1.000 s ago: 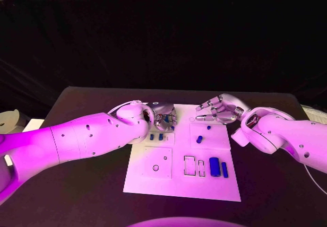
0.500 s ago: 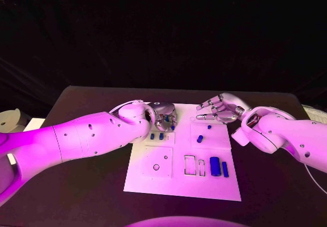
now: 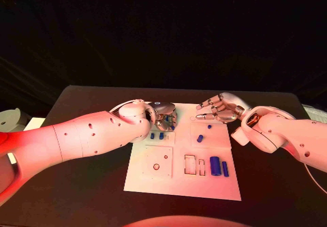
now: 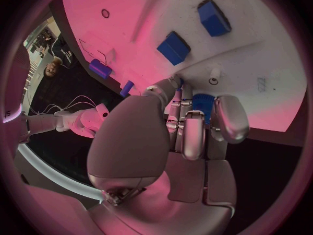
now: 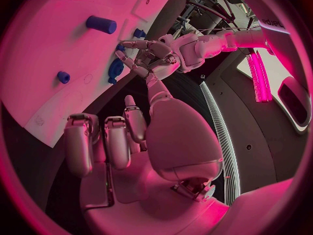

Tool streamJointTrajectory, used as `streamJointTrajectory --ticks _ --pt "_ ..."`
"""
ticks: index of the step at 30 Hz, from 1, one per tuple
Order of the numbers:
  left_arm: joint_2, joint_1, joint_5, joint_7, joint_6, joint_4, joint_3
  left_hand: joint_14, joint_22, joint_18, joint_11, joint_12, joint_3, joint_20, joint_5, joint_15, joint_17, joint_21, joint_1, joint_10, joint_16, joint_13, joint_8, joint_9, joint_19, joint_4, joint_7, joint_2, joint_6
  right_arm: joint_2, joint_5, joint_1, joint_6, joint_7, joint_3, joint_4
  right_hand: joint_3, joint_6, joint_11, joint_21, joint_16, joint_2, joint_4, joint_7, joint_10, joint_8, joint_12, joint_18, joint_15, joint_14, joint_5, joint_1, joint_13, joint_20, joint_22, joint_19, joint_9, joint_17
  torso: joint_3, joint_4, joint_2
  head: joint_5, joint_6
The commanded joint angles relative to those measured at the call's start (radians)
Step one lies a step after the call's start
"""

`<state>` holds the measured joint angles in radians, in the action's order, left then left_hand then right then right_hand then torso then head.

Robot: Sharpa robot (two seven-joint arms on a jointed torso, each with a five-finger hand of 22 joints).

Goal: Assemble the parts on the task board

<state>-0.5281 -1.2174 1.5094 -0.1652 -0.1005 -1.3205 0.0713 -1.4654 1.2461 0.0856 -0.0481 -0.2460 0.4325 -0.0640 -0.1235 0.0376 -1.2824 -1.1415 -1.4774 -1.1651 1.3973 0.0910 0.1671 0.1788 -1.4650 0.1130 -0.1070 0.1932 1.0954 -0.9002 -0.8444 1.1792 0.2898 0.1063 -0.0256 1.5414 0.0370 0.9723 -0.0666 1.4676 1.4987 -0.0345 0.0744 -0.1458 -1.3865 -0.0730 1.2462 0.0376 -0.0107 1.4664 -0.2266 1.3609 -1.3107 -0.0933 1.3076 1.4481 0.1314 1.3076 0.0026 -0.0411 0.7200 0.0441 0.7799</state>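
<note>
Now the white board (image 3: 178, 185) lies flat mid-surface, marked with outlined recesses. Two small blue blocks (image 3: 157, 136) stand side by side near its left edge, a short blue peg (image 3: 200, 139) sits centrally, and two longer blue bars (image 3: 218, 167) lie toward its right edge. Left robot hand (image 3: 163, 117) curls its fingers around a blue piece (image 4: 202, 103) at the board's far edge. Right robot hand (image 3: 218, 111) hovers beside it, fingers loosely curled, holding nothing

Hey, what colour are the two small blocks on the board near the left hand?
Blue: the two small blocks show best in the left wrist view.
</note>
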Motion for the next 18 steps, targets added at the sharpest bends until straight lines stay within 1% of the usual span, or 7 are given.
streamJointTrajectory --ticks 1,8,12,18 --pt "0.003 0.004 -0.005 0.003 0.040 0.003 0.003 -0.054 0.001 0.004 0.001 0.008 0.009 0.001 0.003 -0.002 -0.001 -0.003 0.005 -0.007 0.004 -0.002 -0.008 -0.002 -0.028 -0.001 -0.001 -0.010 0.008 0.001 -0.008 -0.001 -0.004 0.010 0.000 0.002 0.005 0.006 0.007 -0.004 -0.002 0.011 -0.001 -0.001 0.001 0.000 -0.001 0.012 -0.004 0.077 -0.005 0.002 -0.005 0.001 0.042 -0.002 0.001 0.145 0.0001 0.0001 0.001 0.002 0.001" --pt "0.004 0.004 -0.007 -0.001 0.037 0.011 0.003 -0.054 0.003 0.003 0.000 0.017 0.015 0.001 0.003 -0.003 0.000 -0.004 0.010 -0.014 0.005 -0.004 -0.012 -0.004 -0.028 -0.005 -0.002 -0.011 0.013 0.001 -0.008 -0.001 -0.005 0.010 0.000 0.002 0.005 0.006 0.007 -0.004 -0.002 0.011 -0.001 -0.001 0.001 0.000 -0.001 0.012 -0.004 0.077 -0.005 0.002 -0.005 0.001 0.042 -0.002 0.001 0.145 -0.0003 0.0008 0.000 0.001 0.001" --pt "0.003 0.005 -0.013 0.004 0.010 0.012 0.003 -0.054 0.003 0.004 -0.001 0.033 0.032 0.000 0.003 -0.003 0.000 -0.002 0.011 -0.029 0.008 -0.007 -0.017 -0.007 -0.028 -0.018 -0.005 -0.016 0.024 0.001 -0.008 -0.001 -0.005 0.010 0.000 0.003 0.005 0.006 0.007 -0.004 -0.002 0.011 -0.001 -0.001 0.001 0.000 -0.001 0.012 -0.004 0.077 -0.005 0.002 -0.005 0.001 0.042 -0.002 0.001 0.145 0.0001 0.0003 0.000 0.001 0.000" --pt "-0.008 0.008 -0.052 0.024 -0.047 0.000 0.001 -0.054 -0.005 0.006 -0.006 0.056 0.057 -0.001 0.002 -0.006 0.002 0.009 0.008 -0.044 0.011 -0.010 -0.028 -0.012 -0.027 -0.042 -0.012 -0.015 0.032 0.002 -0.008 -0.001 -0.006 0.010 0.000 0.002 0.005 0.006 0.007 -0.004 -0.002 0.011 -0.001 -0.001 0.001 0.000 -0.001 0.012 -0.004 0.077 -0.005 0.002 -0.005 0.001 0.042 -0.002 0.001 0.145 -0.0009 0.0006 0.000 0.000 -0.002"
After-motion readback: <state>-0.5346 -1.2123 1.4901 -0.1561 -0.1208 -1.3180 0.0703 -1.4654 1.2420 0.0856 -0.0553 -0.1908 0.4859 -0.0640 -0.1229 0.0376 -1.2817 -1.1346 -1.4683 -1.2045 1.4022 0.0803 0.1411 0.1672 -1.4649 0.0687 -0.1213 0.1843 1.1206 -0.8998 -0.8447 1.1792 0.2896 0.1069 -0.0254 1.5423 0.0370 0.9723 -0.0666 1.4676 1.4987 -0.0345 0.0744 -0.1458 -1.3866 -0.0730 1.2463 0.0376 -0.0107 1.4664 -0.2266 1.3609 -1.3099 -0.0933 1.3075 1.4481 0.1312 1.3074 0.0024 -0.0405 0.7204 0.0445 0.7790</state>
